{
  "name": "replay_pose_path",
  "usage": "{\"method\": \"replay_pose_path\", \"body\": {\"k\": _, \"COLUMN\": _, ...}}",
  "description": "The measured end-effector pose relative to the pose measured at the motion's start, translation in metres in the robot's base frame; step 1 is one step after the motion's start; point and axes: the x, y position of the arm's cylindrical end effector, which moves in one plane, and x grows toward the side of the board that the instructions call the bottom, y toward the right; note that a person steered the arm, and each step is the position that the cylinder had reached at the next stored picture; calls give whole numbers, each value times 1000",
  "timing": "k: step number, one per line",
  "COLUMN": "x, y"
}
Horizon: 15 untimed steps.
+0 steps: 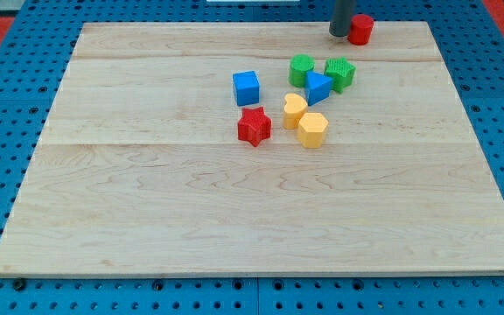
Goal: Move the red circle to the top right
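Observation:
The red circle [361, 29] stands near the top edge of the wooden board [147, 219], right of centre. My tip [339, 34] is at the view's top, touching or nearly touching the red circle's left side. The rod comes down from the top edge of the view.
A cluster of blocks lies below the tip: a green circle [301, 68], a green star-like block [340, 73], a blue triangle-like block [318, 87], a blue cube [246, 87], a red star [254, 126], a yellow heart [295, 110] and a yellow hexagon [312, 129].

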Motion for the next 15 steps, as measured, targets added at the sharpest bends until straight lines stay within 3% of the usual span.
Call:
{"method": "replay_pose_path", "body": {"k": 2, "x": 7, "y": -10}}
{"method": "replay_pose_path", "body": {"k": 3, "x": 44, "y": -12}}
{"method": "replay_pose_path", "body": {"k": 4, "x": 62, "y": 51}}
{"method": "replay_pose_path", "body": {"k": 5, "x": 54, "y": 101}}
{"method": "replay_pose_path", "body": {"k": 6, "x": -3, "y": 100}}
{"method": "replay_pose_path", "body": {"k": 8, "x": -8, "y": -25}}
{"method": "replay_pose_path", "body": {"k": 10, "x": -4, "y": 14}}
{"method": "replay_pose_path", "body": {"k": 12, "x": -10, "y": -46}}
{"method": "replay_pose_path", "body": {"k": 13, "x": -3, "y": -59}}
{"method": "replay_pose_path", "body": {"k": 14, "x": -12, "y": -24}}
{"method": "replay_pose_path", "body": {"k": 15, "x": -21, "y": -56}}
